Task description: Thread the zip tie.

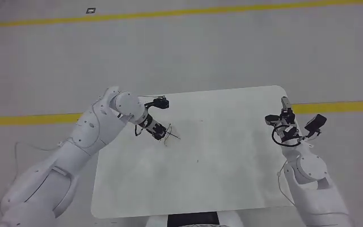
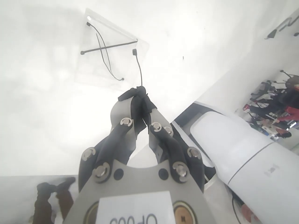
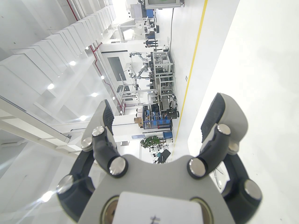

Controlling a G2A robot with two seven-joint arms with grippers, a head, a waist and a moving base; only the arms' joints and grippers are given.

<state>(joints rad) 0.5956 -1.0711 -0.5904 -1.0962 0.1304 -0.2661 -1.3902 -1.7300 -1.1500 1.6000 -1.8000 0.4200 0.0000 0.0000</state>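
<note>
The white surface (image 1: pixel 227 170) carries a clear bag (image 2: pixel 116 59) of spare ties (image 2: pixel 106 47) near its left side. My left pincer (image 2: pixel 140 97) sits close by that bag, clamped shut on the tail of 1 black zip tie (image 2: pixel 139 71). The tie's long axis runs straight out from the fingertips, with its square head (image 2: pixel 134 52) free at the far end. My right pincer (image 3: pixel 161 110) is spread wide and empty, well apart at the surface's right edge. Of my 2 arms, I judge the right must cross over to reach that head.
</note>
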